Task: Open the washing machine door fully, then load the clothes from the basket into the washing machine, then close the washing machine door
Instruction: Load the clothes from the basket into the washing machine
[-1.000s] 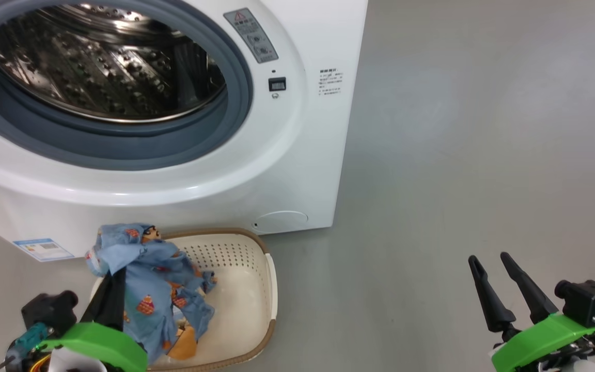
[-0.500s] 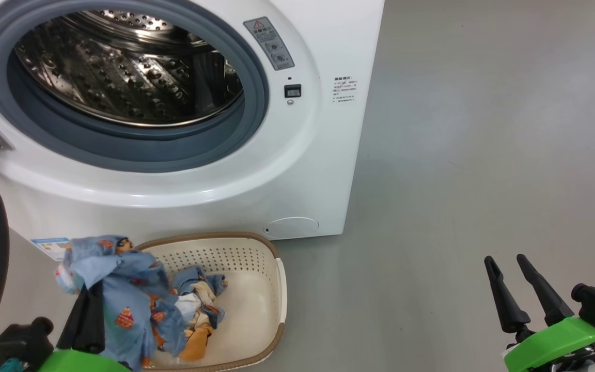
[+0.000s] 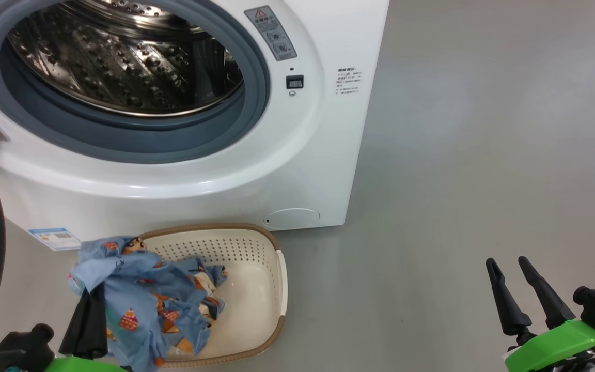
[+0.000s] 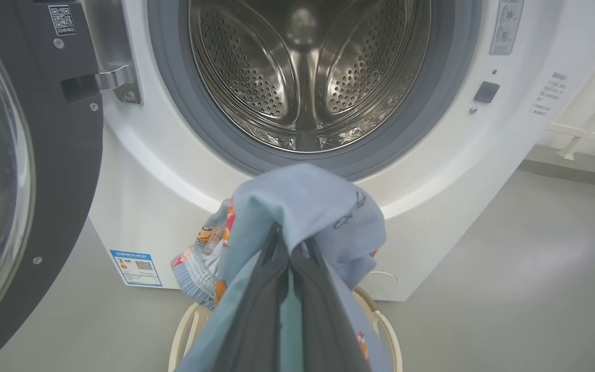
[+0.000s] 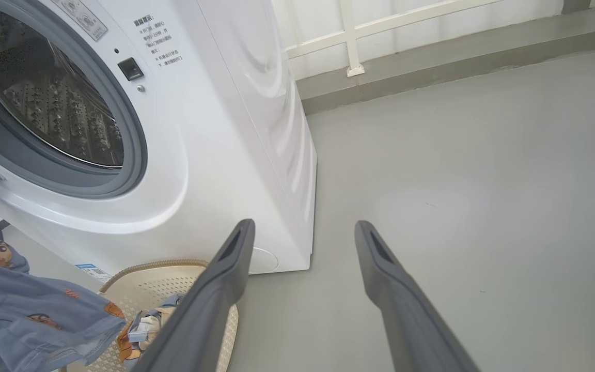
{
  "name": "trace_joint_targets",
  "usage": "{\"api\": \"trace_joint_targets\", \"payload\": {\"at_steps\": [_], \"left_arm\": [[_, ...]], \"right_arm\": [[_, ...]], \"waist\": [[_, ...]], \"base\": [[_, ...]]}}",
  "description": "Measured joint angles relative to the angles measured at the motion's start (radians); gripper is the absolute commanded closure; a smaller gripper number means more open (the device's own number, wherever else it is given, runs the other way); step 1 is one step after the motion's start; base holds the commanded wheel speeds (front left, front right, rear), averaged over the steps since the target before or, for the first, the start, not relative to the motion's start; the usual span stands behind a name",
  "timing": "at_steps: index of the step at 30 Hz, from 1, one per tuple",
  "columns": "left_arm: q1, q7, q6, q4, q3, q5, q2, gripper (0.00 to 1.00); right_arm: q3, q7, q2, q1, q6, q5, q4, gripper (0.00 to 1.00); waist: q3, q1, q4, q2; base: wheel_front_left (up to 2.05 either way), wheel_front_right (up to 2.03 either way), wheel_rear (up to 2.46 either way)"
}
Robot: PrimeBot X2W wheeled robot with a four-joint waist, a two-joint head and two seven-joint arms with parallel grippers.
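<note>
Left gripper (image 4: 290, 253) fingers pinched shut on the clothes (image 3: 142, 305): a light blue garment with orange prints drapes over the fingertips and hangs down both sides. It is lifted above the left end of the basket (image 3: 256, 268), and its lower folds trail into the basket. More blue, white and tan fabric lies on the basket bottom, left half; the right half is bare.

Basket sits on the grey floor (image 3: 457, 155), just in front of the washing machine (image 3: 287, 155) and below its opening. Its far rim is near the machine's front; can't tell if they touch.

Washing machine door (image 4: 70, 155) is swung open on the left, black rim and glass bowl facing the wrist camera, metal hinge (image 4: 116, 82) at the machine's front. Steel drum (image 4: 305, 77) shows no clothes inside, grey-blue gasket (image 3: 137, 144) around it. Blue label (image 3: 55, 237) low on the left front, round cover (image 3: 293, 218) low on the right front.

Right gripper (image 3: 507, 261) fingers spread apart, holding nothing, over bare floor well to the right of basket and machine.

In the left wrist view the held garment sits in front of the lower gasket edge, in line with the drum opening, not inside it.
</note>
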Motion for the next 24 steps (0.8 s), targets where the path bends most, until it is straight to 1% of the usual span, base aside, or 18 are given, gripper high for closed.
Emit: {"api": "trace_joint_targets", "payload": {"at_steps": [6,13,19,20,24], "left_arm": [[-0.021,0.000,0.000,-0.003,0.001,0.000,-0.001,1.00],[-0.115,0.000,0.000,-0.003,0.002,0.000,0.000,1.00],[-0.270,-0.002,0.000,-0.005,0.016,0.000,0.008,1.00],[-0.327,-0.005,0.000,-0.004,0.017,0.000,0.015,1.00],[-0.445,-0.006,0.000,0.025,0.023,0.000,0.030,1.00]], "right_arm": [[0.000,0.000,0.007,-0.008,0.000,0.000,-0.006,0.00],[-0.003,0.000,0.015,-0.042,0.000,-0.002,-0.011,0.00],[-0.007,0.000,0.034,-0.084,0.000,-0.006,-0.018,0.00],[-0.007,0.000,0.036,-0.101,0.000,-0.010,-0.019,0.00],[-0.005,0.000,0.044,-0.132,0.000,-0.011,-0.023,0.00]], "waist": [[0.028,0.0000,-0.004,0.0000],[0.070,0.0000,-0.011,0.0000],[0.126,0.0000,-0.020,0.0000],[0.146,0.0001,-0.024,0.0000],[0.186,0.0000,-0.035,0.0000]], "base": [[0.00,0.00,0.00],[0.00,0.00,0.00],[0.00,0.00,0.00],[0.00,0.00,0.00],[0.00,0.00,0.00]]}}
